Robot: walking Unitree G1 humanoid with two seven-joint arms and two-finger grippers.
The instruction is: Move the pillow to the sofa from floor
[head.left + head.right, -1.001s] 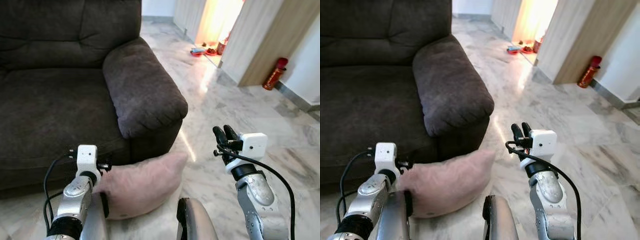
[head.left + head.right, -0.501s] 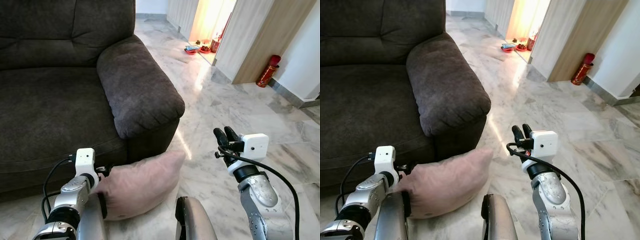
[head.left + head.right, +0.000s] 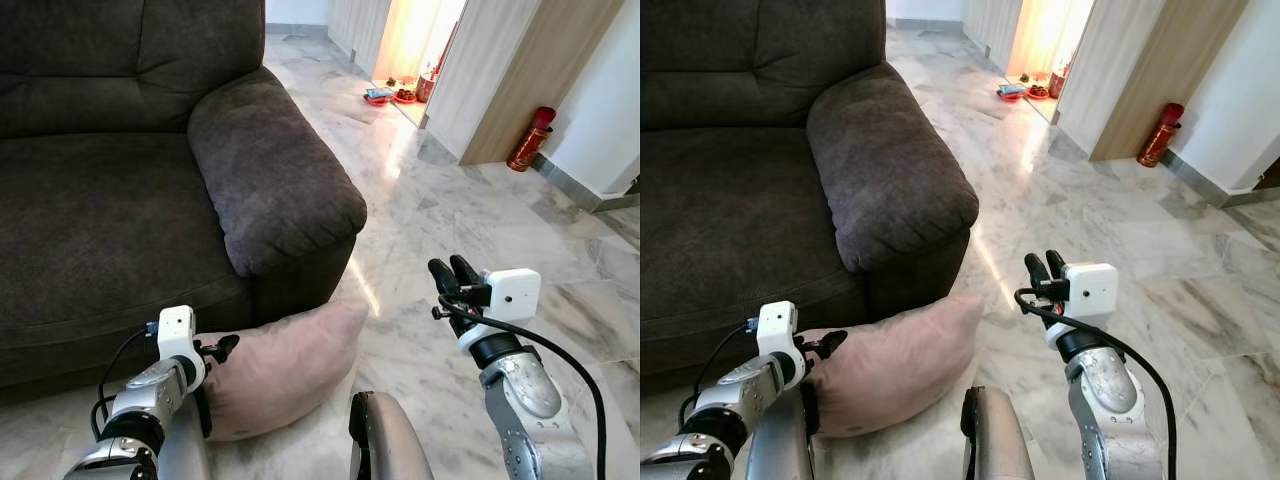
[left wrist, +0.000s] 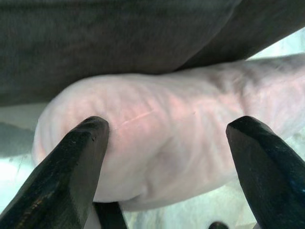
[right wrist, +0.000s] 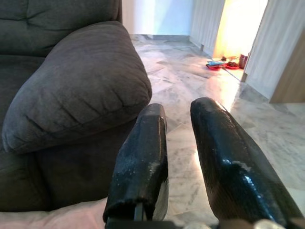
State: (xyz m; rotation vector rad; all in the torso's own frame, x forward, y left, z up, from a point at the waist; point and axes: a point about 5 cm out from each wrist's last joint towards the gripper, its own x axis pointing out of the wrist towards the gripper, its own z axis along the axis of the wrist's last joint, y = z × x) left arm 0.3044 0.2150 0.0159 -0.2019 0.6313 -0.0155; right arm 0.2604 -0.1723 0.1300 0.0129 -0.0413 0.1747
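Observation:
A pale pink pillow point(image 3: 290, 365) lies on the marble floor against the foot of the dark grey sofa point(image 3: 100, 210), just below its armrest point(image 3: 270, 170). My left gripper point(image 3: 225, 346) is at the pillow's left end and is open. In the left wrist view its two black fingers point(image 4: 71, 171) stand wide apart over the pillow point(image 4: 167, 143), touching or nearly touching the fabric. My right gripper point(image 3: 448, 270) is raised to the right of the pillow, apart from it, with its fingers point(image 5: 143, 152) close together and holding nothing.
Marble floor point(image 3: 480, 210) stretches to the right of the sofa. A red fire extinguisher point(image 3: 527, 140) stands by a wooden panel point(image 3: 520, 70) at the far right. Small items point(image 3: 390, 96) lie at a bright doorway. Part of my own body point(image 3: 385, 440) shows at the bottom.
The camera has shifted slightly. My left arm has dropped lower and its fingers now show spread at the pillow's left end. The right arm and the pillow have stayed in place.

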